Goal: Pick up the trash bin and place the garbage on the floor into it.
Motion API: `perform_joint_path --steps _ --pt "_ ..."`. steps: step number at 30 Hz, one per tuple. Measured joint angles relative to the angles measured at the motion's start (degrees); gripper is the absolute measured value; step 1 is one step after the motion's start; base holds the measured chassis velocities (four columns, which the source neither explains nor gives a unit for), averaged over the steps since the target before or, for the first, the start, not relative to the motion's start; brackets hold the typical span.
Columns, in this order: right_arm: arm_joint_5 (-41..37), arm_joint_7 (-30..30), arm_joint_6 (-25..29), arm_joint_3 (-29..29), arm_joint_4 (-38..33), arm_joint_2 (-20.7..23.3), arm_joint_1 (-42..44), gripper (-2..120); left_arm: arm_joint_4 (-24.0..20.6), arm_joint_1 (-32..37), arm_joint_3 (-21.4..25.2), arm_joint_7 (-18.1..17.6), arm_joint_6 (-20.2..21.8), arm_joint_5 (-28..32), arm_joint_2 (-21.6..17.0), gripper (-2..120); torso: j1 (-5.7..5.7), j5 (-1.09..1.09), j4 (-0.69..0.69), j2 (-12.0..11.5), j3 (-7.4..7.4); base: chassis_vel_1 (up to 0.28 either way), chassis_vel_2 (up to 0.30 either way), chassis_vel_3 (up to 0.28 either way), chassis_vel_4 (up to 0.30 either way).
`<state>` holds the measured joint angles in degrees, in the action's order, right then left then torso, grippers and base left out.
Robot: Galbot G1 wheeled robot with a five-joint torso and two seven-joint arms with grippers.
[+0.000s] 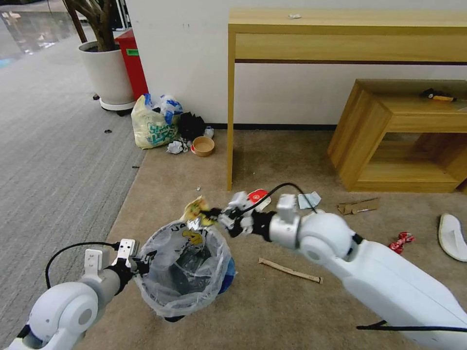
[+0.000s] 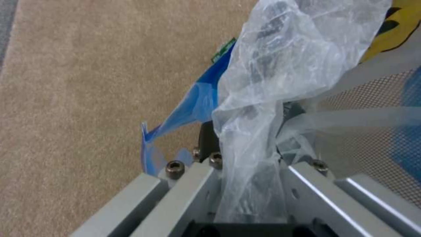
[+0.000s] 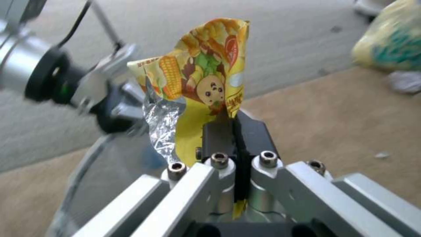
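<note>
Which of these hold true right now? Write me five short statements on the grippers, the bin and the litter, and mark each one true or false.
1. The right gripper pinches a yellow snack wrapper. True.
2. The left gripper holds the trash bin by its rim. True.
3. The wrapper already lies at the bottom of the bin. False: it is held over the rim.
4. The wooden stick is in the bin. False: it lies on the floor.
5. A white slipper lies on the carpet. True.

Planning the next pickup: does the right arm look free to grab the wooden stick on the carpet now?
Probably not yet: the right gripper is shut on a yellow snack wrapper over the trash bin. The wooden stick itself lies unobstructed.
</note>
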<state>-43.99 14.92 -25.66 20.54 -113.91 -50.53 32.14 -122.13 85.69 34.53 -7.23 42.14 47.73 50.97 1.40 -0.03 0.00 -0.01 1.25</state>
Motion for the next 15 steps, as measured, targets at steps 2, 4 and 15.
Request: perform_joint_path --steps 2,4,15 --pt "0.32 0.02 -0.92 2.29 1.02 -0.73 -1.29 0 0.55 -0.55 -0.51 0.02 0.0 0.36 -0.71 0 0.0 0.0 0.0 0.0 0.0 0.0 0.0 0.0 0.0" --pt "0.83 0.05 -1.61 4.34 1.94 -1.44 -2.62 0 1.05 -1.08 -0.96 0.02 0.0 0.67 -1.28 0 0.0 0.0 0.0 0.01 0.0 0.0 0.0 0.0 0.0" --pt "1.16 1.93 -7.34 11.53 4.96 -3.85 -9.17 0 2.6 -3.06 -2.68 0.32 0.0 1.27 -1.64 0 -0.01 0.0 -0.01 0.01 -0.01 0.0 0.0 0.0 0.0"
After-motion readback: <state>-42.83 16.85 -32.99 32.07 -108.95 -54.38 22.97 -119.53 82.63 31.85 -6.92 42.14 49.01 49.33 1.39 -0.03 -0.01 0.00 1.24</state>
